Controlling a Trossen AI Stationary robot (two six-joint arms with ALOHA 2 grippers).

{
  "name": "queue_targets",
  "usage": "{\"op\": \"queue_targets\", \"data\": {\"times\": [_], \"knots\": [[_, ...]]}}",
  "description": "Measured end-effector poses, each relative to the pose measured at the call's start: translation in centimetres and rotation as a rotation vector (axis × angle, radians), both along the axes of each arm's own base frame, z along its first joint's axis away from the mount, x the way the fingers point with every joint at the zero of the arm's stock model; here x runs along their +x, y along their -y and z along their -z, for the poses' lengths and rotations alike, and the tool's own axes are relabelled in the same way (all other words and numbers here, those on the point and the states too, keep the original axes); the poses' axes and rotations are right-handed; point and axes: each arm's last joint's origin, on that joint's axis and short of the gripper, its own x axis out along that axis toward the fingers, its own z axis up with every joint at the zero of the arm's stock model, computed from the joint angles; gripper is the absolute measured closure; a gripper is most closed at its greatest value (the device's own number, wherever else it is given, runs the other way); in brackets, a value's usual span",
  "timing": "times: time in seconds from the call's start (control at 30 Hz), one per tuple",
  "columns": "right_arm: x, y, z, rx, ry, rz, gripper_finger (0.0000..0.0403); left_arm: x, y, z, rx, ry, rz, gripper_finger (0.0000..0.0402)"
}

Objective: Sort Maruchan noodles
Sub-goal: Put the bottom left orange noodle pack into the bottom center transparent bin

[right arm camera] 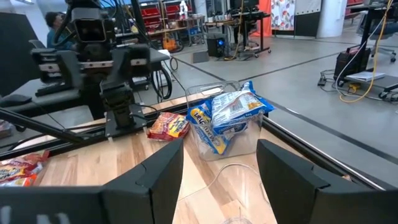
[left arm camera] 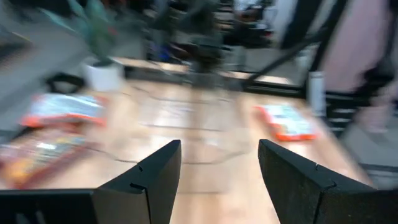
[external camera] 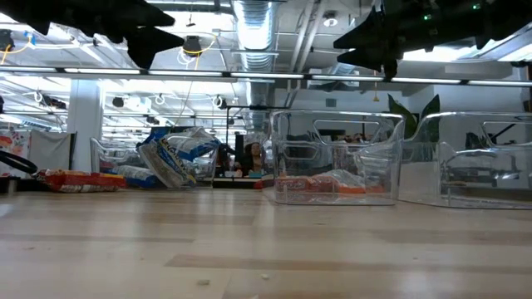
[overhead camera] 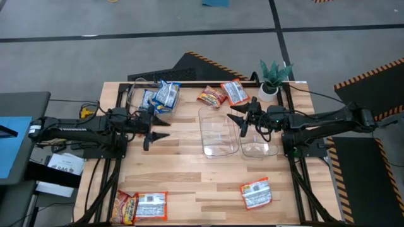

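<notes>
Blue-and-white noodle packets (overhead camera: 165, 94) (right arm camera: 227, 117) stand bunched in a clear bin at the table's far left. A red-and-yellow packet (overhead camera: 211, 98) and an orange-and-white one (overhead camera: 235, 93) lie flat near the far edge. Three more lie along the near edge: (overhead camera: 125, 207), (overhead camera: 151, 205), (overhead camera: 257, 192). My left gripper (overhead camera: 159, 129) (left arm camera: 217, 155) hovers open left of two clear bins (overhead camera: 219, 132). My right gripper (overhead camera: 238, 120) (right arm camera: 221, 155) hovers open above those bins, facing the left arm. Both hold nothing.
Two clear bins (overhead camera: 259, 144) stand side by side mid-table. A potted plant (overhead camera: 273, 79) sits at the far right corner. Bare wood (overhead camera: 189, 183) lies between the bins and the near edge. A person (right arm camera: 55, 25) shows in the room behind.
</notes>
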Motion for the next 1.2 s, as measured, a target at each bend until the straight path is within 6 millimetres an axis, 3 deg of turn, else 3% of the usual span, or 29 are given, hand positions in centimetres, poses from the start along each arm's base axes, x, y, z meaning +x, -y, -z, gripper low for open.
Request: {"op": "queue_targets", "data": {"times": [0.2, 0.43, 0.73, 0.97, 1.2], "knots": [[0.0, 0.0, 0.0, 0.000, 0.000, 0.000, 0.0177, 0.0, 1.9, 0.0, -0.109, -0.008, 0.261, 0.0198], [0.0, 0.0, 0.0, 0.000, 0.000, 0.000, 0.0177, 1.0, 6.8, -0.7, 0.004, -0.104, 0.513, 0.0198], [0.0, 0.0, 0.0, 0.000, -0.004, 0.000, 0.0177, 2.6, 15.1, 0.5, 0.059, -0.702, 0.474, 0.0198], [0.0, 0.0, 0.2, 0.001, -0.020, 0.000, 0.0177, 2.7, 21.9, 3.4, 0.194, -0.877, 0.597, 0.0201], [0.0, 0.0, 0.3, 0.001, -0.031, 0.000, 0.0177, 2.9, 24.7, 6.3, 0.131, -1.007, 0.513, 0.0222]]}}
